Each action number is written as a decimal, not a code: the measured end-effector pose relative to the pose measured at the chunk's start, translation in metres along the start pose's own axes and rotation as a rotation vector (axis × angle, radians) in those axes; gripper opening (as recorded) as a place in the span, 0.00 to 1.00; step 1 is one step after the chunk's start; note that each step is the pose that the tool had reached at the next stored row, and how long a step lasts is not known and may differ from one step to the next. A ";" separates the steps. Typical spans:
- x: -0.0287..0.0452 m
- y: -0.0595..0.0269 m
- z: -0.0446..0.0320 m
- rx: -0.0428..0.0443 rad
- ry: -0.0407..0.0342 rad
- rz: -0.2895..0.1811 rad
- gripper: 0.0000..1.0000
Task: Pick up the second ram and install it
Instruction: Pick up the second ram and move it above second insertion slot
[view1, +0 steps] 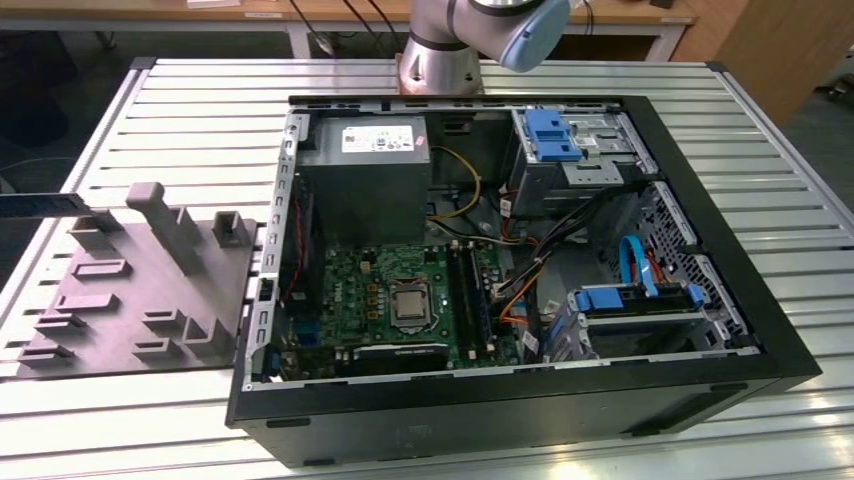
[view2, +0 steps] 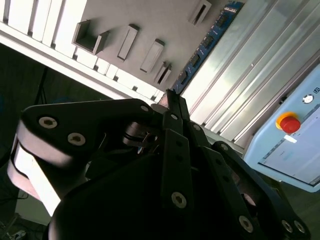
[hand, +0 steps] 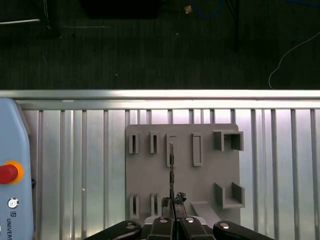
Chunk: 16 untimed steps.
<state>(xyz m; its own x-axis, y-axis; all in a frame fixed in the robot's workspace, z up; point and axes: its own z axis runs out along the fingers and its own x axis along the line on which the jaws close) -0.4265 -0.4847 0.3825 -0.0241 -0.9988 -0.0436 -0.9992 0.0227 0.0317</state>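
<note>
Pincer: your gripper is closed to a sliver and clamps one end of the second ram; nothing else is in its grip.
Ram, where: you hold it over the grey fixture plate, well apart from the computer case.
Ram, long axis: it runs straight on from the fingers, and its free end points away from them down toward the plate.
Ram, facing: in the first wrist view you see it edge-on as a thin dark line. In the second wrist view you see its broad blue face with chips.
Ram, tip: it lines up with the third narrow pocket of the row; you cannot tell whether it touches.
Counts, fixture: one plate, four narrow pockets in the row nearer the table's edge, and two box-shaped brackets.
Counts, case: one case lying open, one power supply, one motherboard, two blue drive brackets.
Counts, other: one slatted table and one pendant with one red button.
</note>
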 end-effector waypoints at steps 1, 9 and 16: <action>-0.0002 0.0000 -0.0016 0.0003 -0.0002 0.000 0.11; -0.0015 0.0004 -0.0118 0.0016 -0.0011 0.000 0.11; -0.0016 0.0004 -0.0122 0.0015 -0.0014 0.000 0.11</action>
<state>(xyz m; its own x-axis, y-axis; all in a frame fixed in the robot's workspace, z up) -0.4266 -0.4836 0.3948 -0.0240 -0.9987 -0.0450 -0.9993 0.0227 0.0302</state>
